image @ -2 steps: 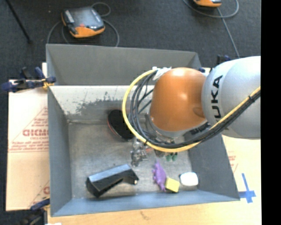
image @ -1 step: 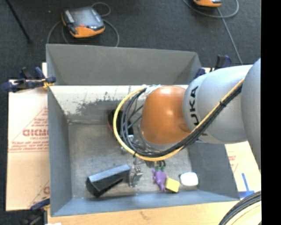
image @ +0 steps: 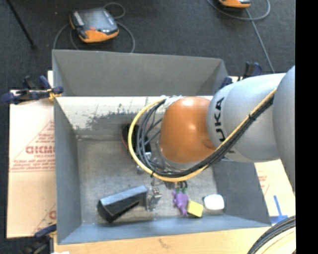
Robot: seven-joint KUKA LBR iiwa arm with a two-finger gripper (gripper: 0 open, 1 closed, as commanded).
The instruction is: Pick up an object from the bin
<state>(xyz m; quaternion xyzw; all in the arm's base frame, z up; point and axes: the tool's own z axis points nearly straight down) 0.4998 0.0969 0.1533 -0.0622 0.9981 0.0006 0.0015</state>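
1 blk wedge (image: 119, 204), 1 purple toy (image: 180, 201), 2 blocks (image: 195, 209) (image: 213, 202)

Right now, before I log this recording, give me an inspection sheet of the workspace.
Surface: grey bin, dark scuffs on its back wall.
Job's things: dark block lying near the front wall, with a purple thing, a yellow block and a white piece close together to its right.
Clutter: dark thing near the back, partly hidden by the wrist; its kind cannot be told.
Grippers: end effector low at the dark block's right end; nothing seen held.
Cables: yellow and black cables looping round the orange wrist cover.
Surroundings: orange device with a cord on the dark floor; second device at the top edge.
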